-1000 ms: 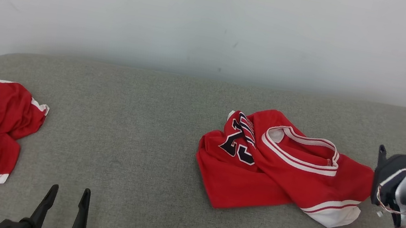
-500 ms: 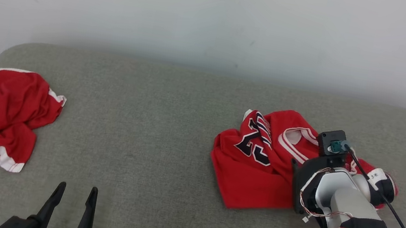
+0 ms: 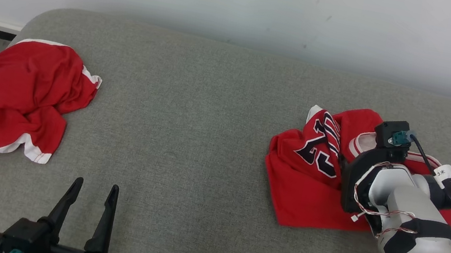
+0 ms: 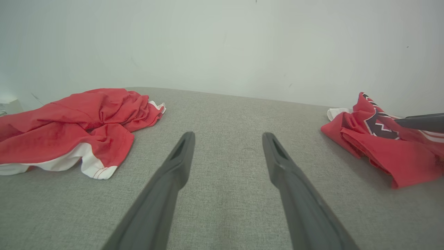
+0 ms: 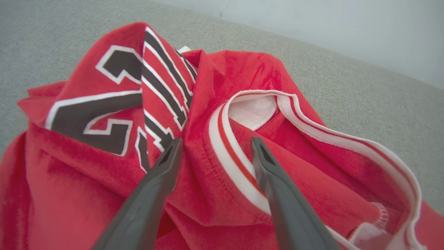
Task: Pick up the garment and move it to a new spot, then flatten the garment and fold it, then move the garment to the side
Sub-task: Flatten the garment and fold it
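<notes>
The jersey (image 3: 310, 195), red with white trim and a dark number, lies crumpled on the right of the grey worktop (image 3: 208, 119). The step in hand looks like the first pick-up. A good grasp, I judge, would press both fingers (image 5: 152, 194) down around 1 raised fold, taking several layers and the firm neck trim (image 5: 225, 146) rather than a loose skin, then close fully before lifting. The right gripper (image 5: 215, 141) stands wide open over the jersey's middle, holding nothing, straddling a ridge between the number (image 5: 90, 114) and the trim. Whether its tips touch cloth I cannot tell. The left gripper (image 3: 97, 185), also wide open and empty, hovers near left, well apart from the jersey. Another red garment (image 3: 19, 96) lies at the far left.
</notes>
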Tool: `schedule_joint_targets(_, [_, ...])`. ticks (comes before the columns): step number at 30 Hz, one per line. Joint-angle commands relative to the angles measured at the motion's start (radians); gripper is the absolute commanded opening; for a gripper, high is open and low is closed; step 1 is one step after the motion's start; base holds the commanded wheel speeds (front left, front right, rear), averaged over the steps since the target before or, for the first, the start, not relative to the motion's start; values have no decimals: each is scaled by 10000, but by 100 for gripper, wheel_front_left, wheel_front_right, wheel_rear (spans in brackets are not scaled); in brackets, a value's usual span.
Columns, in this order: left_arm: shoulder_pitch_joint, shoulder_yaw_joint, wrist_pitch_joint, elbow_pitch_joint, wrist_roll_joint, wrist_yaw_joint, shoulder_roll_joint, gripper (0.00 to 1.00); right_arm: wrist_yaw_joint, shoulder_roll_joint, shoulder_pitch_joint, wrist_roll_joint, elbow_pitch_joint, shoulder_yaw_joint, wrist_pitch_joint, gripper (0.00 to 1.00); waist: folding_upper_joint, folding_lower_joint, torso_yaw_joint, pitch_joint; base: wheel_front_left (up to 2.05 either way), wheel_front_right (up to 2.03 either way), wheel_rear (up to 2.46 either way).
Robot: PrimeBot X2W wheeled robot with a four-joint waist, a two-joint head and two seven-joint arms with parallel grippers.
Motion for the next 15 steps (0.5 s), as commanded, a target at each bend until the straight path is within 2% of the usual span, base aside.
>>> schedule_joint_targets(1, [-173, -23, -9, -16, 40, -56, -10, 100, -25, -95, -153, 212, 46, 119, 119, 100, -1, -1, 228, 283, 0, 0, 0])
schedule_joint_targets(3, [-209, -43, -9, -1, 52, -40, -22, 100, -25, -115, -156, 303, 74, 168, 178, 100, -1, -1, 247, 310, 0, 0, 0])
schedule_joint_targets(4, [-250, -60, -9, 15, 58, -42, -32, 100, -25, -134, -175, 383, 88, 221, 191, 87, -1, -1, 263, 333, 0, 0, 0])
schedule_joint_targets(5, [-285, -76, -9, 31, 62, -50, -38, 100, -25, -150, -204, 453, 78, 279, 182, 49, -1, -1, 275, 352, 0, 0, 0])
schedule_joint_targets(6, [-315, -84, -9, 46, 66, -56, -45, 100, -25, -178, -235, 515, 70, 337, 132, 38, -1, -1, 280, 369, 0, 0, 0])
schedule_joint_targets(7, [-335, -85, -9, 58, 69, -60, -50, 100, -25, -209, -252, 597, 68, 368, 95, 12, -1, -1, 276, 379, 0, 0, 0])
schedule_joint_targets(8, [-349, -81, -9, 72, 73, -58, -55, 100, -25, -230, -256, 658, 74, 410, 87, 0, -1, -1, 268, 383, 0, 0, 0])
schedule_joint_targets(10, [-388, -75, -9, 93, 80, -66, -60, 100, -25, -250, -239, 794, 105, 471, 159, 0, -1, -1, 251, 373, 0, 0, 0])
schedule_joint_targets(15, [-436, 27, -9, 144, 102, -90, -45, 100, -25, -211, -471, 1049, -342, 803, -598, 0, -1, -1, 104, 283, 0, 0, 0])
